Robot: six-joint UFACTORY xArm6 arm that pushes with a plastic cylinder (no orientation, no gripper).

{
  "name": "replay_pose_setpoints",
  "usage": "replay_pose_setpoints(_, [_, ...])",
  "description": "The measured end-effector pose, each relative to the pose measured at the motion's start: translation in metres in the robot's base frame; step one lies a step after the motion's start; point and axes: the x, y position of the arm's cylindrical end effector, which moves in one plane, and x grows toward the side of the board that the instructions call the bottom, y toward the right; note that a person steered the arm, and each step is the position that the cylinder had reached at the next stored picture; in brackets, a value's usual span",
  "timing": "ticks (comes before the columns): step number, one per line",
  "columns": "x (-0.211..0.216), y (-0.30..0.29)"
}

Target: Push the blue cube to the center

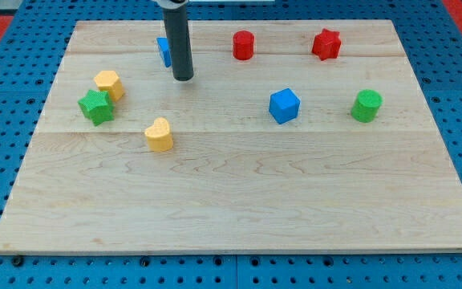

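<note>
Blue cube (284,105) sits apart from green cylinder (366,106).

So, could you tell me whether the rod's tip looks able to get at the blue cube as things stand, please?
Probably yes: my tip sits at the view's upper left, and the bare board between it and the blue cube holds no other block.

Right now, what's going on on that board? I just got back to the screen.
My tip is down on the wooden board near the view's top left, right beside a blue block that the rod partly hides. The blue cube sits untouched, right of the board's middle. Scattered around are a red cylinder, red star, green cylinder, green star, yellow block and yellow heart.
</note>
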Motion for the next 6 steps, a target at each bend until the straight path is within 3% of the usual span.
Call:
replay_pose_setpoints(2, [-0.059,-0.028])
replay_pose_setpoints(3, [-0.038,-0.039])
replay_pose_setpoints(5, [-0.002,0.158])
replay_pose_setpoints(6, [0.017,0.196])
